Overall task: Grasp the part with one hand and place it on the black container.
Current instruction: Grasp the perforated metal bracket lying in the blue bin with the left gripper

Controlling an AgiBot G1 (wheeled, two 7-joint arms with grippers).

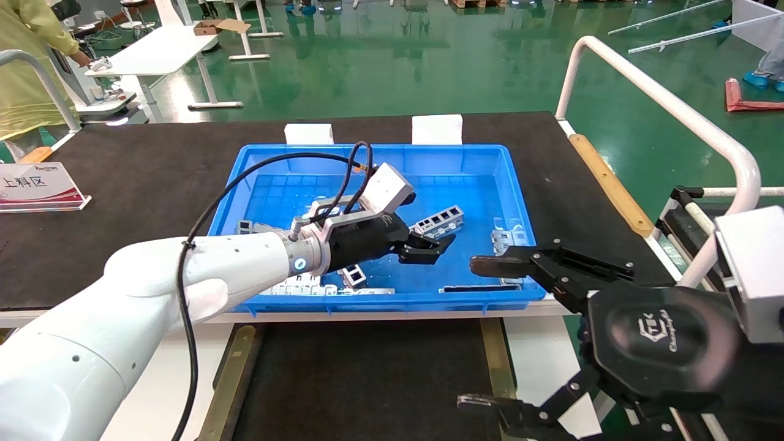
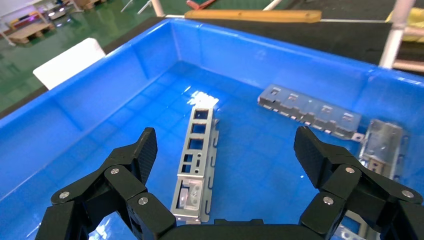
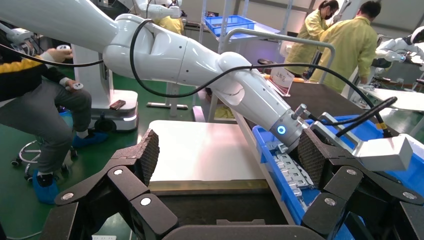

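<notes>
The part point(image 1: 438, 220), a silver ladder-like strip with square cut-outs, lies on the floor of the blue bin point(image 1: 478, 156). In the left wrist view the part point(image 2: 196, 159) lies between my open fingers, nearer one finger. My left gripper point(image 1: 436, 246) is open and empty, well above the bin, over the part; it also shows in its own wrist view point(image 2: 226, 145). The black container point(image 1: 367, 380), with brass side strips point(image 1: 497, 361), lies in front of the bin. My right gripper point(image 1: 478, 334) hangs open and empty beside the container's right edge; it also shows in the right wrist view point(image 3: 227, 150).
Other metal parts lie in the bin at the front left point(image 1: 306, 285) and right point(image 1: 505, 242), and a plain strip point(image 1: 478, 286) lies at the front wall. Two white blocks point(image 1: 309, 133) stand behind the bin. A white rail point(image 1: 661, 101) runs along the right.
</notes>
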